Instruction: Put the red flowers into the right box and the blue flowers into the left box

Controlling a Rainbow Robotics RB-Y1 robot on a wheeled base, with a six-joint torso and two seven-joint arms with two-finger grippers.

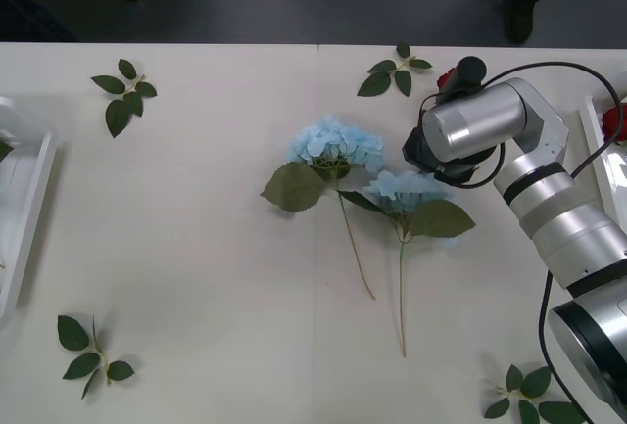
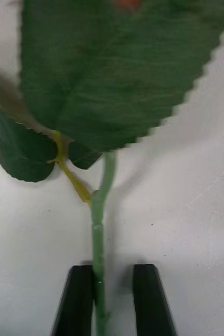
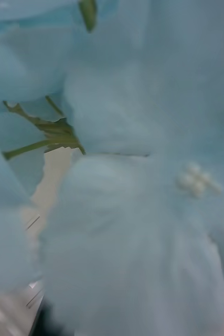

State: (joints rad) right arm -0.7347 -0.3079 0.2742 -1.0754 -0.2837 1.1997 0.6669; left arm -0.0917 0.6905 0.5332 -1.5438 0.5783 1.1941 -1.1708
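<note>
Straddling a red flower's stem (image 2: 97,247), right gripper (image 2: 112,299) has its 2 black fingers (image 2: 75,302) either side, slightly parted; whether they pinch it, cannot tell.
Right arm (image 1: 549,199) reaches toward 11 o'clock; red flower head (image 1: 446,78) at 1 o'clock on the table (image 1: 196,248). 2 blue flowers (image 1: 338,145) lie mid-table. Left wrist view is pressed against pale blue petals (image 3: 143,220); left gripper's state cannot be told. Left box (image 1: 24,199) at 9 o'clock, right box (image 1: 595,140) at 3 o'clock, with a red flower (image 1: 614,120).

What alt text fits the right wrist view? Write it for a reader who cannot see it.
The right gripper has its two black fingers on either side of a thin green stem lying on the white table, not yet closed on it. Beyond them, large dark green serrated leaves branch from the stem.
</note>
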